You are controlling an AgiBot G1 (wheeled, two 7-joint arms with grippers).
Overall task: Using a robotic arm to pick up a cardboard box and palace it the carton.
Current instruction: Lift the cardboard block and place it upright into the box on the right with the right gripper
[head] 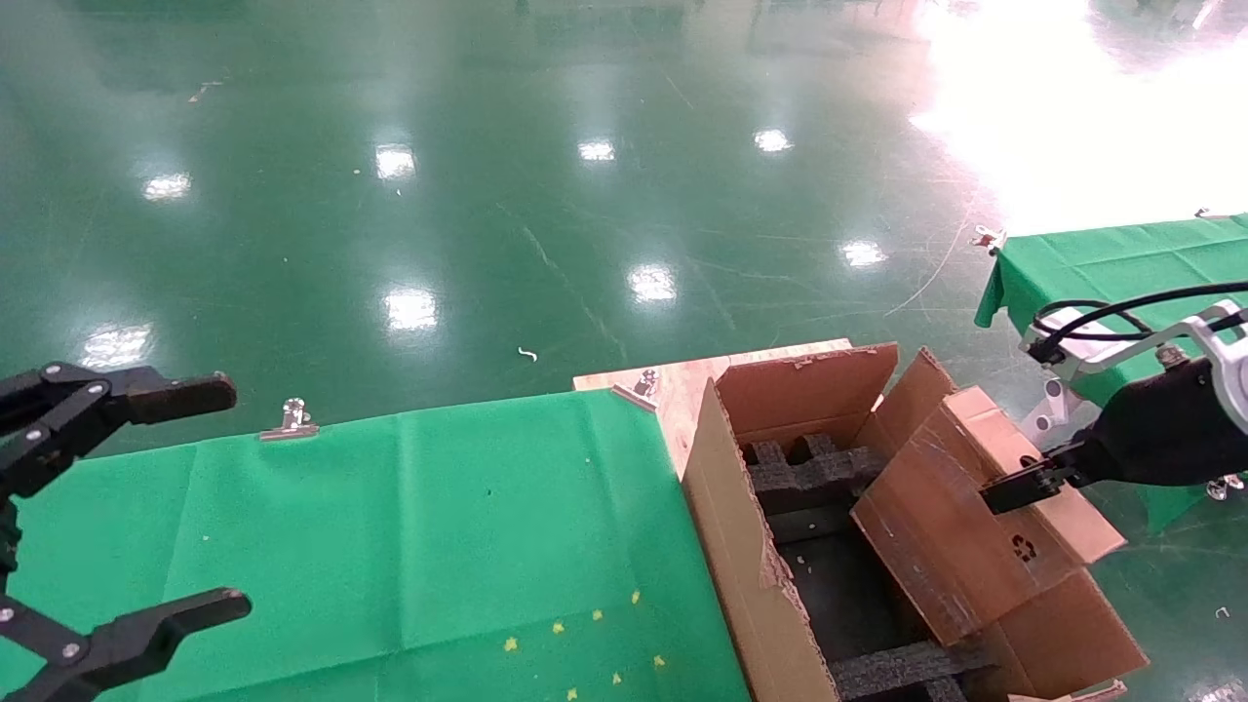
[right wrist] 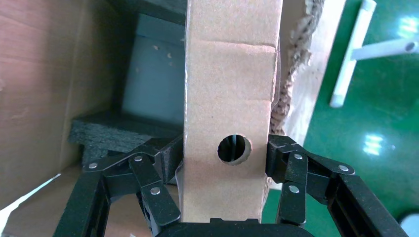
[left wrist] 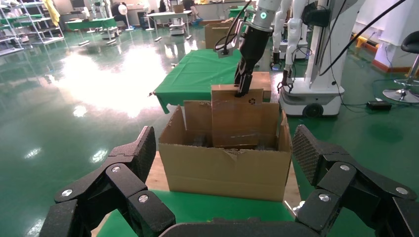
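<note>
Right now one cardboard box (head: 960, 517) stands on edge in the carton (head: 741, 546), its lower end down among the black foam inserts (head: 799, 478) and its upper end sticking up above the carton walls. It leans toward the robot's right side. A small recycling mark (head: 1024, 548) shows on its broad face, and the right wrist view shows a round hole (right wrist: 234, 149) in its narrow edge. The right gripper (head: 1019, 485) holds it at the upper end, jaws closed on the two broad faces, one finger (right wrist: 148, 182) on each side of the hole. Behind the gripper run the robotic arm (head: 1165, 434), a silver camera block (head: 1102, 351) and a black cable (head: 1131, 307).

The carton is open at the top with ragged flaps (head: 809, 385) raised. Two foam inserts can be counted inside, one at the far end and one (head: 902, 668) at the near end, with a dark floor between them. The carton sits on the bare wooden end of the table (head: 390, 546), which has a green cloth held by two metal clips (head: 290, 419).

The left gripper (head: 185, 502) hangs over the near left corner of the table, well apart from the carton, jaws wide open and holding nothing. A second green-covered table (head: 1111, 258) stands farther off on the right, on the glossy green floor (head: 487, 195).
</note>
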